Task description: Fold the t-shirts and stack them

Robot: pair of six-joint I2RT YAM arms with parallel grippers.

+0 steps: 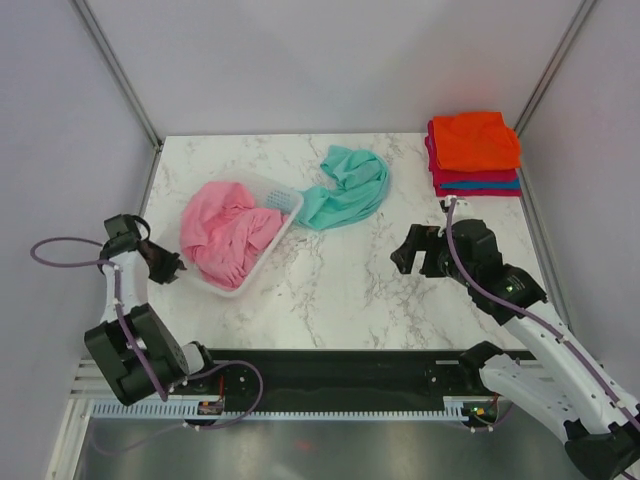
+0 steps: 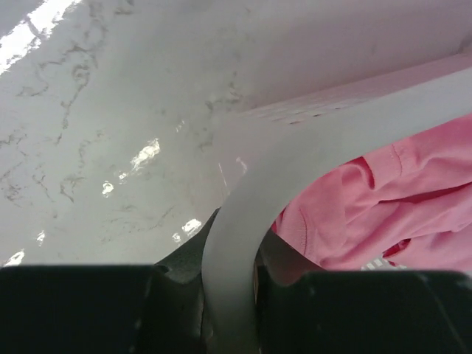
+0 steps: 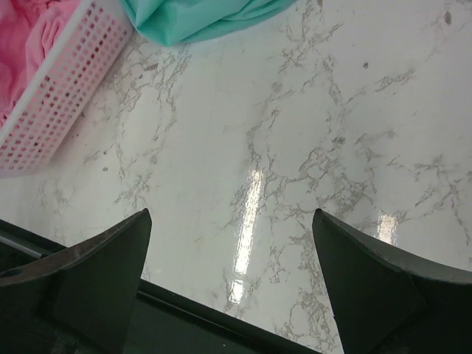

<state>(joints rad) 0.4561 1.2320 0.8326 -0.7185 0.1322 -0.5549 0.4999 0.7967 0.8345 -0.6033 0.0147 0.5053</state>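
Note:
A crumpled pink t-shirt [image 1: 228,232] lies in the white slotted basket [image 1: 262,268]. A teal t-shirt [image 1: 346,188] lies unfolded on the table, at the basket's right corner. Folded tees, orange [image 1: 474,140] on top of crimson and blue, are stacked at the far right. My left gripper [image 1: 172,264] is shut on the basket's near left rim [image 2: 228,243]; the pink shirt [image 2: 383,206] shows inside. My right gripper [image 1: 412,256] is open and empty above bare marble [image 3: 232,221], right of the basket.
The marble table [image 1: 340,300] ends at grey walls on the left, back and right. The basket side [image 3: 59,96] and the teal shirt's edge [image 3: 199,18] show at the top of the right wrist view. A black rail [image 1: 330,370] runs along the near edge.

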